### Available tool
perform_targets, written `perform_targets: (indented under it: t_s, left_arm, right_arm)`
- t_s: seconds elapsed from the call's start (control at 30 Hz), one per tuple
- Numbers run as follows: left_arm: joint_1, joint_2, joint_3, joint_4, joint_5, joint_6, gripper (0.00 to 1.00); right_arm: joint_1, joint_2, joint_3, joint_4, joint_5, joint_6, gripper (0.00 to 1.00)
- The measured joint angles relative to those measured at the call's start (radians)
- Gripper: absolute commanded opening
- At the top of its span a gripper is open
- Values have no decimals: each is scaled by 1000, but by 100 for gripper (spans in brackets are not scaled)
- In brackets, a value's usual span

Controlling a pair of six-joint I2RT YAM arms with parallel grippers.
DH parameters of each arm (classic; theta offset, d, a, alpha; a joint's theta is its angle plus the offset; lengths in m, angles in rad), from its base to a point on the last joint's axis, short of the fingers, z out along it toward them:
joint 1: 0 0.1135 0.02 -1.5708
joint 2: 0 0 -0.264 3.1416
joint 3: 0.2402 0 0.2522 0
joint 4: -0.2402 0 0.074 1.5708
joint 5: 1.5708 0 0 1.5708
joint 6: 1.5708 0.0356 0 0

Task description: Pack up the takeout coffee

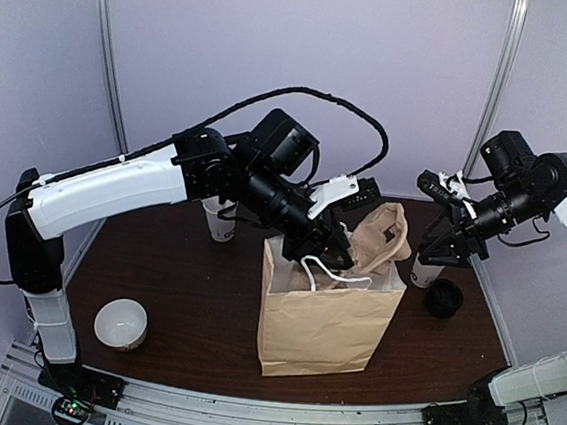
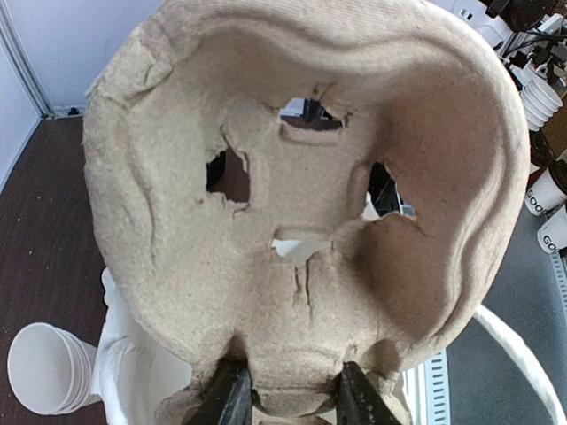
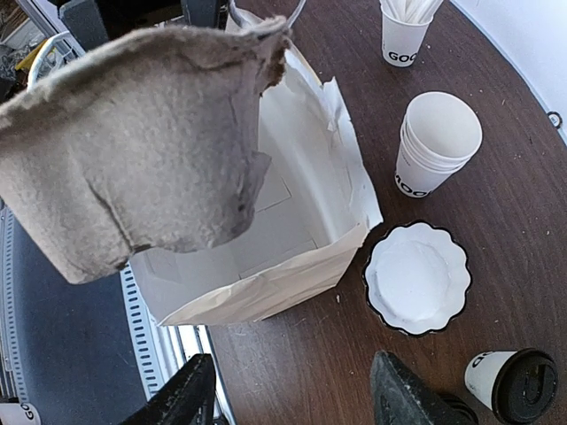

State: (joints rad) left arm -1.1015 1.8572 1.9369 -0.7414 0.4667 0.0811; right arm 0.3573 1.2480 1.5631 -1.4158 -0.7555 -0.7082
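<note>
Your left gripper (image 2: 288, 394) is clamped on the pulp cup carrier (image 2: 425, 133), holding it tilted above the open paper bag (image 3: 266, 297), whose visible floor shows nothing inside. Your right gripper (image 3: 297, 394) hangs with jaws apart. The takeout coffee (image 3: 512, 385) stands on the bench (image 3: 496, 221), seemingly upright, at its 3 o'clock, so that arm is nearer.

tray (image 1: 387, 233) over bag (image 1: 323, 322), takeout coffee (image 3: 514, 385) seemingly beside plate (image 3: 416, 279)
</note>
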Motion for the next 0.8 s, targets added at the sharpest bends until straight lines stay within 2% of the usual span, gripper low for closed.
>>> perform_targets:
  t_s: [0.5, 0.8]
  left_arm:
    - [0, 2, 55, -274, -101, -27, 32]
    - [-15, 45, 119, -377, -132, -26, 32]
  right_arm:
    - [0, 0, -42, 12, 0, -4, 64]
    - [0, 0, -51, 21, -1, -4, 64]
